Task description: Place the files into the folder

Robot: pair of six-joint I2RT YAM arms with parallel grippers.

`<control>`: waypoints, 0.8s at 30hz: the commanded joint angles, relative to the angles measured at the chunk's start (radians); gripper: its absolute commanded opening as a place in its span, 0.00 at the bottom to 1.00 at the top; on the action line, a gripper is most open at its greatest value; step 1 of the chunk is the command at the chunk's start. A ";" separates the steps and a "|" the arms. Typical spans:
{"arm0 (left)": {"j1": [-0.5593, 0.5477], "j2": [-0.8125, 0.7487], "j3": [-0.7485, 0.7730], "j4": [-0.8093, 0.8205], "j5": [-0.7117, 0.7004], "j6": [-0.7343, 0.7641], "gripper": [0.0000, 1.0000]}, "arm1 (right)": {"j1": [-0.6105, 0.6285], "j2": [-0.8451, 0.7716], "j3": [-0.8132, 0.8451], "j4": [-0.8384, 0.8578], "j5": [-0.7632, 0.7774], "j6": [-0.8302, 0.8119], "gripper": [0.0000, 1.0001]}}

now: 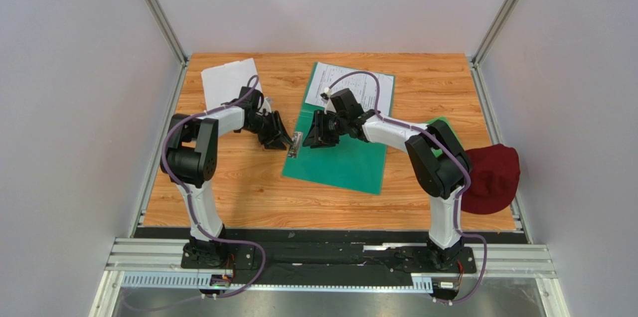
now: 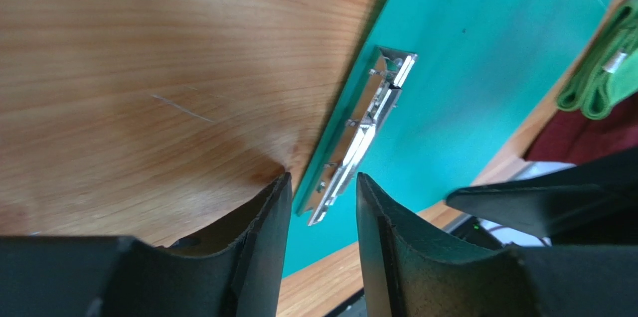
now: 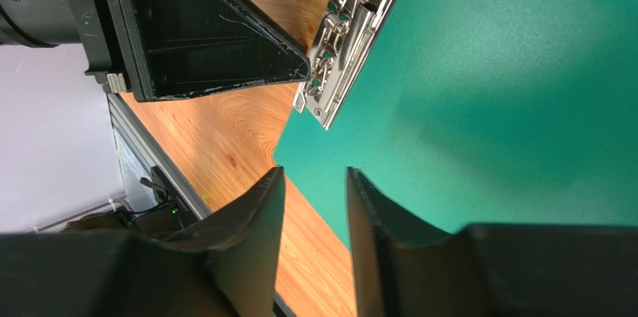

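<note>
top external shows the teal folder (image 1: 344, 154) lying flat in the middle of the table (image 1: 247, 182), its metal clip (image 1: 295, 145) on the left edge. one printed sheet (image 1: 359, 84) overlaps the folder's far end, and a blank white sheet (image 1: 227, 82) lies apart near the far left corner. the left gripper (image 1: 285, 140) sits low, just beside the clip; in the left wrist view its fingers stand a narrow gap apart with nothing between them. the right gripper (image 1: 312, 140) hovers over the folder's left edge near the clip, likewise narrowly parted and empty. a maroon cap (image 1: 492, 175) sits at the table's right edge, beside a green cloth (image 2: 599, 78).
</note>
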 commanded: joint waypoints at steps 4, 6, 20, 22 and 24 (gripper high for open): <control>-0.056 -0.054 -0.160 0.166 0.016 -0.094 0.37 | 0.023 0.001 -0.084 0.145 -0.062 0.080 0.28; -0.077 -0.101 -0.214 0.221 -0.001 -0.140 0.30 | 0.033 0.012 -0.097 0.146 -0.062 0.080 0.27; -0.103 -0.310 -0.259 0.136 -0.056 -0.130 0.46 | 0.115 -0.077 -0.239 0.207 -0.031 0.128 0.30; -0.102 -0.293 -0.219 0.125 -0.061 -0.118 0.48 | 0.131 -0.089 -0.253 0.215 -0.007 0.142 0.31; -0.102 -0.232 -0.176 0.082 -0.059 -0.089 0.47 | 0.138 -0.107 -0.268 0.229 0.007 0.152 0.31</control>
